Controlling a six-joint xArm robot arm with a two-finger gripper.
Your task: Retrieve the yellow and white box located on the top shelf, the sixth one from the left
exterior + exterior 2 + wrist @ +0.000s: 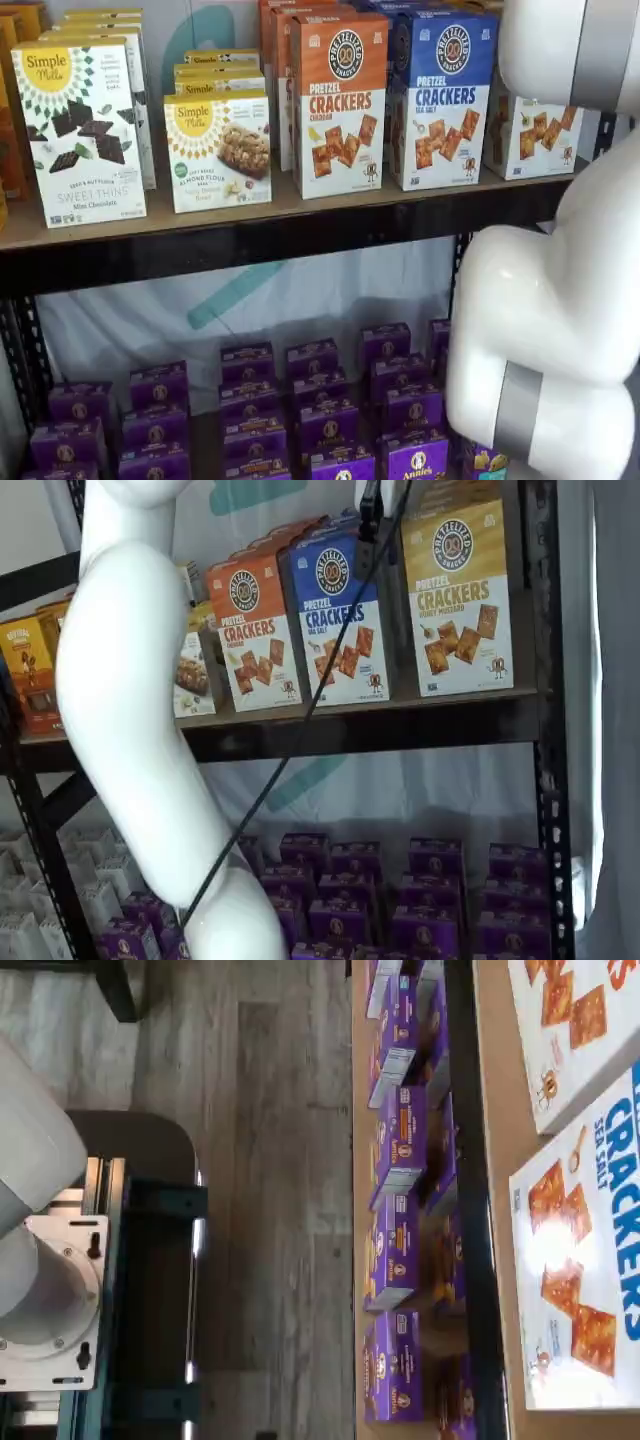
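Shelf view, gripper [369,525] hanging side-on, fingers spread wide and empty, yellow and white box [459,600] just beside it, upright on the top shelf [420,725].

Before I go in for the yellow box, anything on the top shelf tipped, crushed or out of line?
Nothing stands out. The yellow box stands upright on the top shelf, beside the blue box and orange box, all squarely facing front with no visible dents. The gripper hangs in front of them.
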